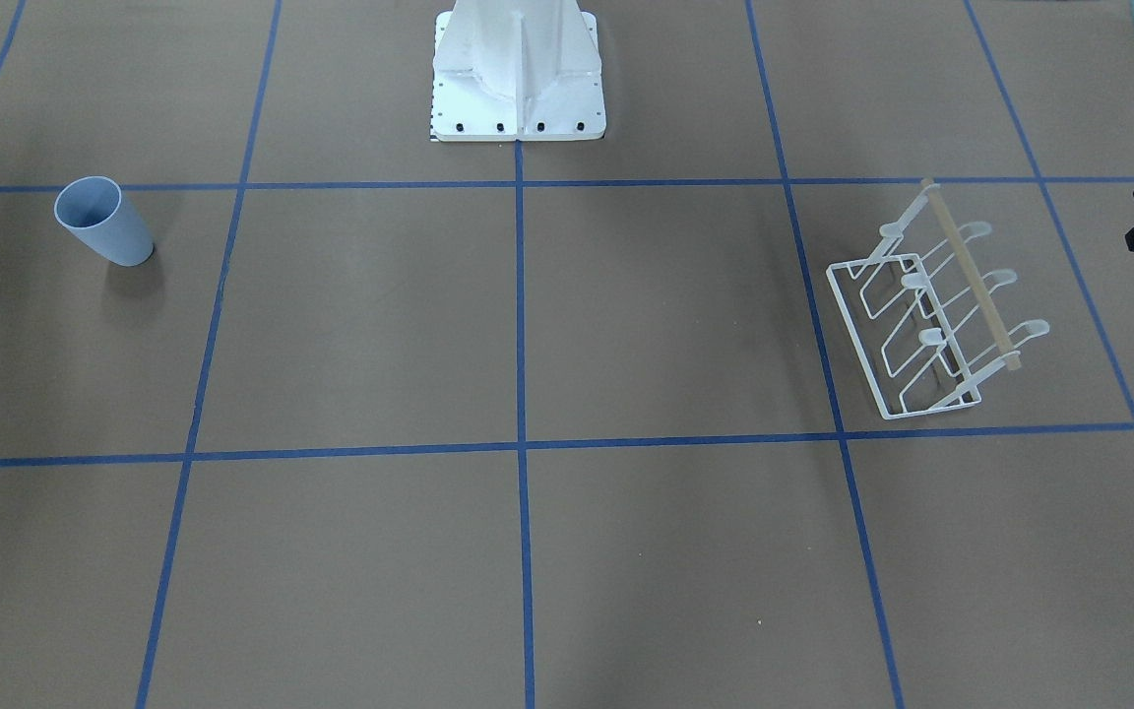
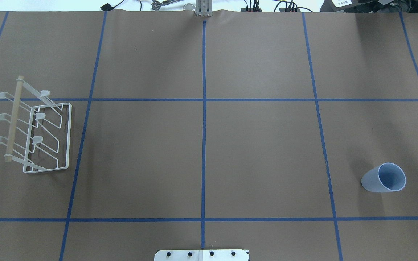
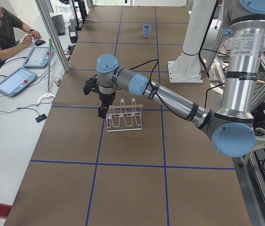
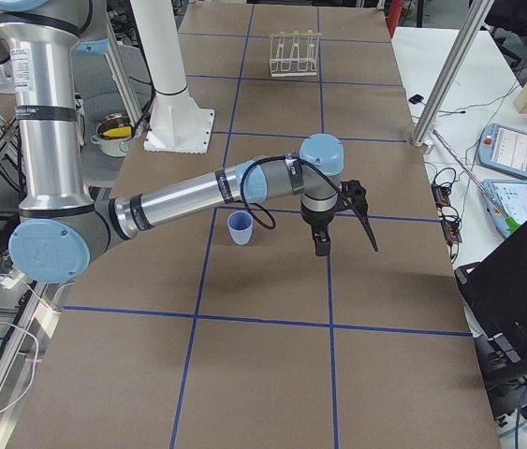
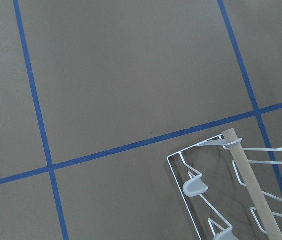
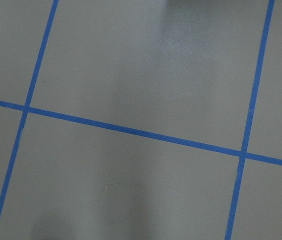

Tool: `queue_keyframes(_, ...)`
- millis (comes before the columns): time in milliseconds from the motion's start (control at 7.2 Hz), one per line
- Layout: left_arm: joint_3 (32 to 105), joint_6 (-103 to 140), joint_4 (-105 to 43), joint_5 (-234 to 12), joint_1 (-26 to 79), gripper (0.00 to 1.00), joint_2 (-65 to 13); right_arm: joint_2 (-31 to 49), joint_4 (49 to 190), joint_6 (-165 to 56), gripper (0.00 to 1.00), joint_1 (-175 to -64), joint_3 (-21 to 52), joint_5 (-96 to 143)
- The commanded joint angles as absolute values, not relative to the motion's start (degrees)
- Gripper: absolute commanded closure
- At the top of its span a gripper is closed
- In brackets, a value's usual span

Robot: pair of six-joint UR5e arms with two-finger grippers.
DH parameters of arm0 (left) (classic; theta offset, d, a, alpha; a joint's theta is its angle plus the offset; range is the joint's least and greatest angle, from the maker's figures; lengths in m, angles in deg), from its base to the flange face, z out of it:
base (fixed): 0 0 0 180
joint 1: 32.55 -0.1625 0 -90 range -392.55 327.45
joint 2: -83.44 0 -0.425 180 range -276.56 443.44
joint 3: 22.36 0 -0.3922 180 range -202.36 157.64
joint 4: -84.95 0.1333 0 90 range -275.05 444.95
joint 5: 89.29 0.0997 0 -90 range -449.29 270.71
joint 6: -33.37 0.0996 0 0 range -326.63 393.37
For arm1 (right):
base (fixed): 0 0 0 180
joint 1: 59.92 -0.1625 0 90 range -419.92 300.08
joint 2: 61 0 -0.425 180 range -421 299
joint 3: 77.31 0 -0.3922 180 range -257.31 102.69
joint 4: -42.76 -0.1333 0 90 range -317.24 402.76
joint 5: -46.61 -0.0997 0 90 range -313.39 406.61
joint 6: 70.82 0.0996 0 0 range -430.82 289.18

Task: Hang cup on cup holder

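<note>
Your cup stands upright, mouth up, at four o'clock on the table in the overhead view. The cup holder sits well apart at nine o'clock. The right gripper hovers near the cup and the left gripper near the holder. The right gripper is fully open; you cannot tell how wide the left one is.

Opposed overhead and front views of one table, side views from its ends, wrist views close.

the cup looks smooth matt plastic, the cup holder white-coated metal wire with a bare wooden bar.
</note>
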State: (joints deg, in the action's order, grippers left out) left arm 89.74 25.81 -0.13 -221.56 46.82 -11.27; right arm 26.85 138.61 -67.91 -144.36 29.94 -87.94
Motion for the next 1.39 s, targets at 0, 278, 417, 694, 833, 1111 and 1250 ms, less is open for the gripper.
queue_keyframes(0, 90.0, 25.8, 0.6, -221.6, 46.8, 0.01, -11.3, 27.7, 138.8, -67.9, 0.00, -144.5, 29.9, -86.8)
queue_keyframes(278, 89.9, 25.8, 1.0, -221.6, 46.8, 0.02, -11.2, 28.3, 138.8, -67.9, 0.00, -144.5, 30.0, -85.9)
queue_keyframes(417, 90.0, 25.8, 1.0, -221.6, 46.9, 0.01, -11.2, 29.1, 138.7, -67.8, 0.00, -144.6, 30.2, -86.0)
queue_keyframes(694, 90.0, 25.8, 1.0, -221.6, 46.9, 0.01, -11.2, 30.4, 138.7, -67.8, 0.00, -144.5, 30.1, -86.6)
queue_keyframes(833, 90.1, 25.8, 1.0, -221.6, 46.9, 0.02, -11.2, 31.0, 138.7, -67.8, 0.00, -144.5, 30.2, -86.7)
queue_keyframes(1111, 90.8, 25.8, 1.0, -221.6, 47.1, 0.02, -11.1, 31.6, 138.6, -67.8, 0.00, -144.5, 30.0, -86.6)
queue_keyframes(1250, 91.0, 25.8, 1.0, -221.6, 47.0, 0.02, -11.2, 31.7, 138.5, -67.8, 0.00, -144.4, 29.8, -86.5)
